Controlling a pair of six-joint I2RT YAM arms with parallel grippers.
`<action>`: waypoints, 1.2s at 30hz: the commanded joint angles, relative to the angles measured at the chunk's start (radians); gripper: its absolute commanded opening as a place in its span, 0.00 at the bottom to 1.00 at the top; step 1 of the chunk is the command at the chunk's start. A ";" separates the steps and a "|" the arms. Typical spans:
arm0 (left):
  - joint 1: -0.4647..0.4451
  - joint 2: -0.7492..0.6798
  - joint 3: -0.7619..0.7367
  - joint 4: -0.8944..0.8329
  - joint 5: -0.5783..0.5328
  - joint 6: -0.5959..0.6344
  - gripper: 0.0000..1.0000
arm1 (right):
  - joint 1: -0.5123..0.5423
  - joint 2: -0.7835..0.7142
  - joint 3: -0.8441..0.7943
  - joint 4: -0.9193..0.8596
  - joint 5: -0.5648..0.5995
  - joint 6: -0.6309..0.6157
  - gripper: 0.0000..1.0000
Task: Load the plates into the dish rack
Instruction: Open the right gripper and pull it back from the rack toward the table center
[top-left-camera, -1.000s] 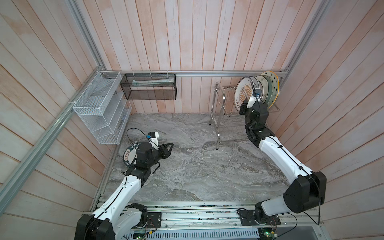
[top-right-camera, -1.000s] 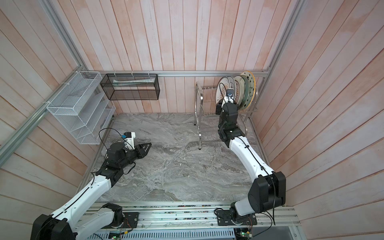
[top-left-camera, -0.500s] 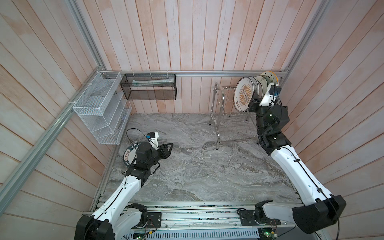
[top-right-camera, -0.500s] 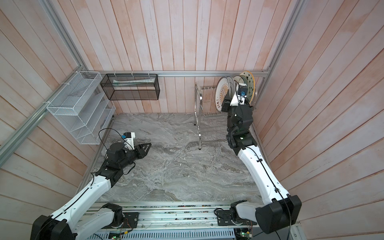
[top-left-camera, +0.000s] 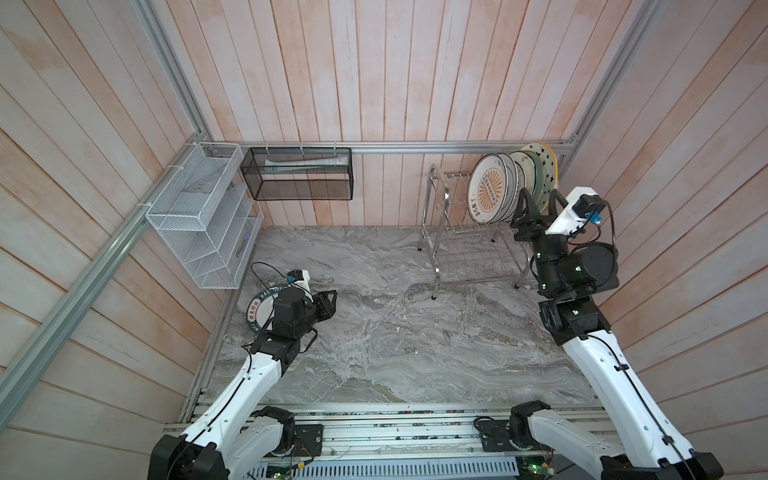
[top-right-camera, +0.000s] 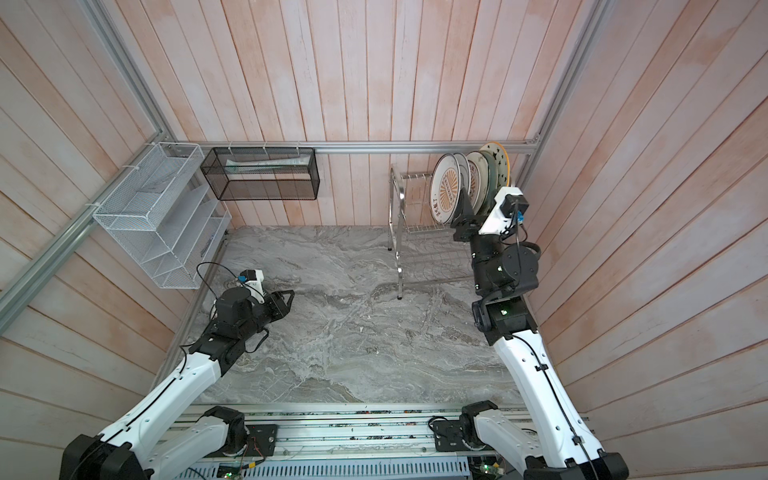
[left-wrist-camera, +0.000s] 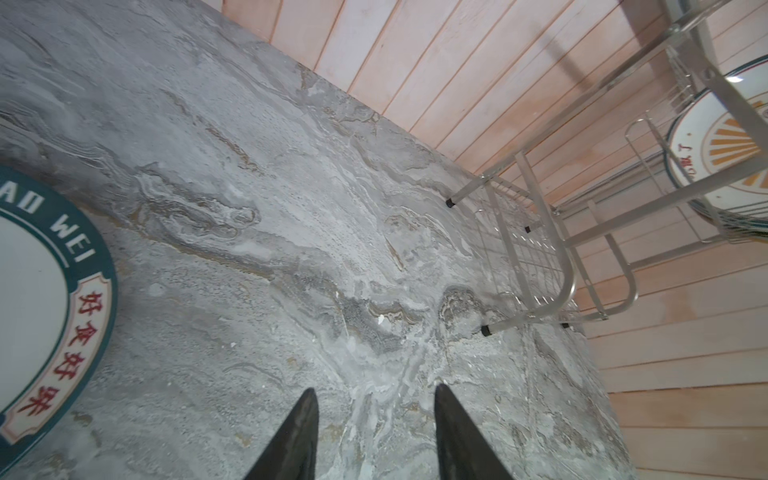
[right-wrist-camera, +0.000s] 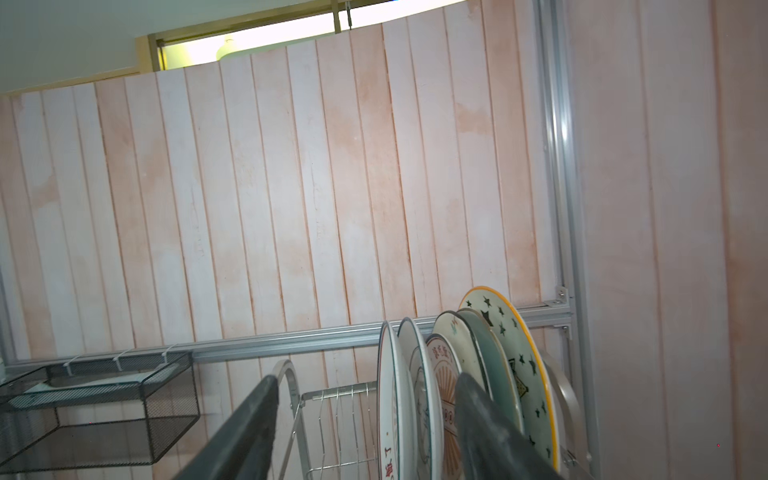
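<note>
The grey surface (top-left-camera: 374, 332) carries the rack (top-left-camera: 440, 245) at right rear, with plates (top-left-camera: 492, 193) upright in its top tier. A green-rimmed plate (left-wrist-camera: 41, 291) lies flat at left. Right gripper (right-wrist-camera: 365, 380), just before the racked plates, and left gripper (left-wrist-camera: 376, 415), beside the flat one, both stand apart and empty.

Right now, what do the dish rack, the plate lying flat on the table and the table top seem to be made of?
The dish rack: polished steel tube and wire, by its bright mirror shine. The plate: probably glazed ceramic, smooth white face with printed green rim; melamine is possible. The table top: grey veined marble look, matt; real stone or printed sheet, I cannot tell.
</note>
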 joint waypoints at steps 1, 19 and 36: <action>0.000 0.007 0.015 -0.034 -0.086 -0.031 0.48 | 0.028 0.021 -0.031 0.023 -0.157 0.044 0.66; 0.266 0.044 -0.104 -0.043 -0.026 -0.159 0.50 | 0.372 0.260 -0.243 0.078 -0.313 0.210 0.63; 0.382 -0.016 -0.241 -0.034 0.005 -0.297 0.51 | 0.474 0.417 -0.197 0.039 -0.335 0.227 0.59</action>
